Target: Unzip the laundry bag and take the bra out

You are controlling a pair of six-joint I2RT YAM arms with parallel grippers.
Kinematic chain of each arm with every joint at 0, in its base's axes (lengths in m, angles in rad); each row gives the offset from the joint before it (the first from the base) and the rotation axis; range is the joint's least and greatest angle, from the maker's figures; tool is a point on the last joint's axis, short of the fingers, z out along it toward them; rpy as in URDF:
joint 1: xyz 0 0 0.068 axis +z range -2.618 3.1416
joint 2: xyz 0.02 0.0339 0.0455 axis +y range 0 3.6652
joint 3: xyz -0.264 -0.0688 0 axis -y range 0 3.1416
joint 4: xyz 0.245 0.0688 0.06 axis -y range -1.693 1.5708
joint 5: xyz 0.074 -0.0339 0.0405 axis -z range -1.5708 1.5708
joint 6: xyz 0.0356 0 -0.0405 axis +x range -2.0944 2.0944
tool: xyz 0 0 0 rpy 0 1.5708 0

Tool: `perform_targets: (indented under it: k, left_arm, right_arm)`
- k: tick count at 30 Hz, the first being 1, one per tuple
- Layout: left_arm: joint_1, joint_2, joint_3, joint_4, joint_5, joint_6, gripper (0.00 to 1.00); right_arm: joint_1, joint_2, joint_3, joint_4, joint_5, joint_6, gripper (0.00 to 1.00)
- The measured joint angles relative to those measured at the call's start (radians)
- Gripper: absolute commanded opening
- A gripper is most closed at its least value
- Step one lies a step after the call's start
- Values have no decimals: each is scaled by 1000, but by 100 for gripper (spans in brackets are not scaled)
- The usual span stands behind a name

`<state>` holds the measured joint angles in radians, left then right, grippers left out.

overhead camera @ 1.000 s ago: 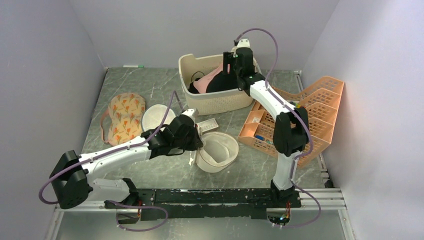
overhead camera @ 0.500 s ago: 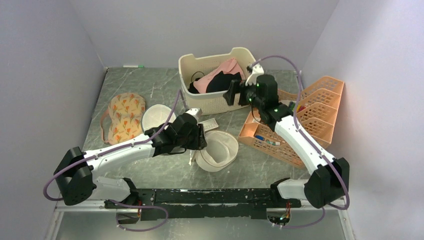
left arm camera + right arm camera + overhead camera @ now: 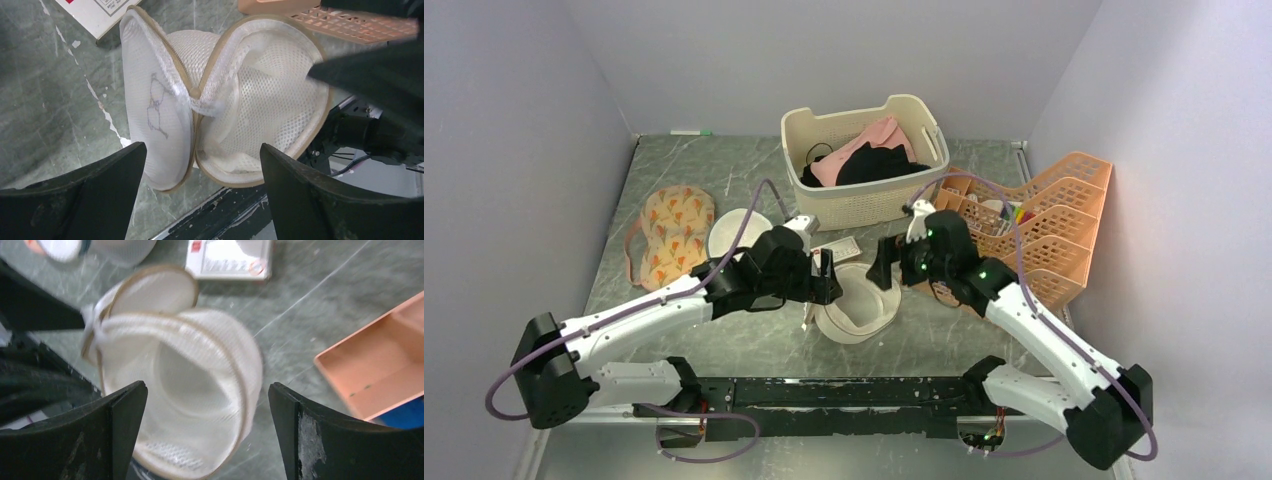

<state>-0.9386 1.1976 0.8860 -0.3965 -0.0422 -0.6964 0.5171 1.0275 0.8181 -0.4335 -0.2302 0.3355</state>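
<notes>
The laundry bag (image 3: 856, 300) lies unzipped in the middle of the table, its lid (image 3: 157, 105) folded back from the mesh bowl (image 3: 260, 110). Inside, only bare white mesh shows. My left gripper (image 3: 824, 272) hovers open at the bag's left edge, fingers astride both halves (image 3: 202, 190) without touching. My right gripper (image 3: 886, 265) hangs open just above the bag's right side (image 3: 207, 425), holding nothing. A pink and black garment (image 3: 869, 152), which looks to be the bra, lies in the cream basket (image 3: 864, 205) at the back.
A plain white round mesh bag (image 3: 729, 235) and a floral padded piece (image 3: 674, 230) lie at the left. A small white box (image 3: 839, 247) sits behind the laundry bag. An orange rack (image 3: 1044, 230) stands at the right, close to my right arm.
My right arm swung from the basket down to the laundry bag, its jaws opening wider. My left gripper went from shut to open and let go of the bag.
</notes>
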Motion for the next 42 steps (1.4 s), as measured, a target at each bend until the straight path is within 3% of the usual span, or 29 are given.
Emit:
perform_targets:
  k: [5,11,12,16,19,27,32,37,42]
  left_arm:
    - [8,-65,-43,1,5,-25,100]
    - [36,-86,-70,13,24,-55,100]
    - [42,-105,-95,27,31,-70,99]
    - [89,-186,-216,71,76,-135,100]
    - [132,-246,-301,97,100,-197,99]
    - [169,-320,-455,214,119,-376,98]
    - [188,-230,-494,321,146,-511,99]
    - [192,-215,-616,475,154,-747,98]
    - [193,-127,-658,514,197,-925,97]
  right_arm:
    - [195,-53,-63,-60,150,91,80]
    - [230,-32,-110,-122,356,250,70]
    - [230,-42,-127,-121,385,278,65]
    - [230,-88,-198,-135,486,391,30]
    - [231,-131,-220,-176,557,473,15]
    - [231,-307,-256,-196,620,574,12]
    - [231,-282,-261,-189,612,555,11]
    - [231,-256,-249,-169,600,521,11]
    - [231,-244,-249,-136,589,496,11]
